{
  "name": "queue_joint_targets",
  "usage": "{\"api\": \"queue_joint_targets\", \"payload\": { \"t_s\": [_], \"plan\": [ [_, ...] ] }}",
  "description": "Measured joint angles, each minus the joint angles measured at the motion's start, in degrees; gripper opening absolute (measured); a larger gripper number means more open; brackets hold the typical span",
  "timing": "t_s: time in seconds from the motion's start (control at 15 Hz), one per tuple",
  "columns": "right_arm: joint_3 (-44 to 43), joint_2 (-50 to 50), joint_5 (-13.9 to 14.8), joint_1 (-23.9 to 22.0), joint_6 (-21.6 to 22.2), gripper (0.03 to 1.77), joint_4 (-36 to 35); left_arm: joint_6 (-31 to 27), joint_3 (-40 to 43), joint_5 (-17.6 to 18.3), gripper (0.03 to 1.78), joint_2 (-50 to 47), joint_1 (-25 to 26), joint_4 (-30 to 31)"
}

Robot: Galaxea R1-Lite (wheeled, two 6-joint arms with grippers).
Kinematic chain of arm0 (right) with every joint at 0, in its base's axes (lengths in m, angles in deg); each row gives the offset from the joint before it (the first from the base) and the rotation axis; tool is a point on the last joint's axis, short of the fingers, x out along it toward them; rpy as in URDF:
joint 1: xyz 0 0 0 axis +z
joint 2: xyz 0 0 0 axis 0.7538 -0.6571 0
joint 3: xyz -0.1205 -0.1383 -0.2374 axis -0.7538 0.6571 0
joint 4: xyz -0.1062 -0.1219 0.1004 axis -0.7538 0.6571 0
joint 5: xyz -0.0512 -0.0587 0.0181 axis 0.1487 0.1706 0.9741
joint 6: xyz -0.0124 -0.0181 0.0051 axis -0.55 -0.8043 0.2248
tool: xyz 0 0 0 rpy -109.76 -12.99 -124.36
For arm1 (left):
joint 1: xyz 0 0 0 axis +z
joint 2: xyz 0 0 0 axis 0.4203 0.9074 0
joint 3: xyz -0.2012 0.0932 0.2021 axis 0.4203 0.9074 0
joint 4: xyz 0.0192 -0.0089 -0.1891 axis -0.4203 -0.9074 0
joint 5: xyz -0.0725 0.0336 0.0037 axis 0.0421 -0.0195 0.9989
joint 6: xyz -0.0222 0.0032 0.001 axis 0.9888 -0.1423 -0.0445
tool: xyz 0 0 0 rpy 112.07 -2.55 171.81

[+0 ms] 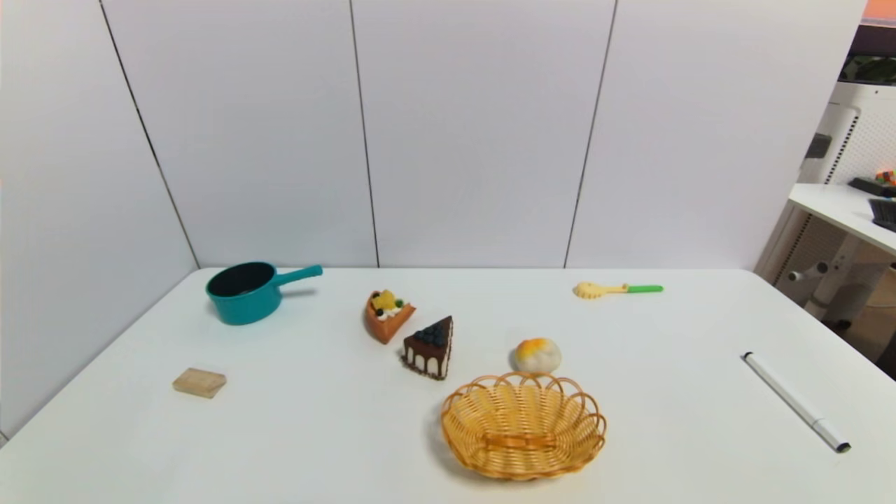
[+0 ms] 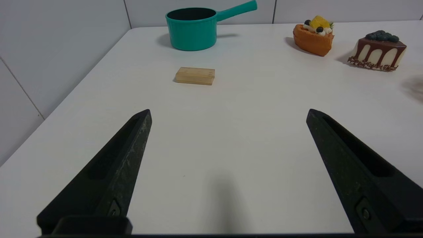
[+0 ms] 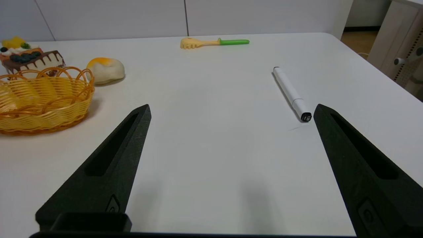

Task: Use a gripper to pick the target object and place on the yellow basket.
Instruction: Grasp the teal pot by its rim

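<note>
Both black jaws wide, empty; prob. pre-pick: next, L to teal round saucepan, desk's far-L corner.

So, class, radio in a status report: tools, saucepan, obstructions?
Left tool and right tool open, empty, above the table. Teal saucepan upright at far left, not in the wicker basket. Cake slices between them.

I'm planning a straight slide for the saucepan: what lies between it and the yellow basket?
In the head view, two cake slices, the fruit-topped one and the chocolate one, lie between the saucepan and the basket.
</note>
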Motion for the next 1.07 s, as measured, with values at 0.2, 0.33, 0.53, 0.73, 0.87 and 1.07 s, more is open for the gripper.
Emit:
{"api": "queue_joint_targets", "payload": {
  "t_s": [0.2, 0.33, 0.53, 0.73, 0.87, 1.07],
  "plan": [
    [0.0, 0.0, -0.01, -0.02, -0.02, 1.7, 0.0, 0.07, 0.0, -0.07, 1.69, 0.0, 0.0, 0.0],
    [0.0, 0.0, -0.01, 0.0, 0.0, 1.7, 0.0, 0.07, 0.0, -0.02, 1.69, 0.02, 0.0, 0.38],
    [0.0, 0.0, 0.0, 0.0, -0.02, 1.7, 0.0, -0.44, 0.0, 0.0, 1.69, 0.93, 0.0, 0.33],
    [0.0, 0.0, -0.01, 0.0, -0.02, 1.7, 0.0, -0.3, -2.52, -0.13, 1.69, 6.3, 0.1, 2.0],
    [0.0, 0.0, -0.01, 0.0, 0.0, 1.7, 0.0, -0.3, -8.77, -0.11, 1.69, 14.04, 0.6, 3.5],
    [0.0, 0.0, -0.01, 0.0, -0.02, 1.7, 0.0, -0.55, -25.22, 0.0, 1.69, 28.87, 1.38, 4.38]
  ]
}}
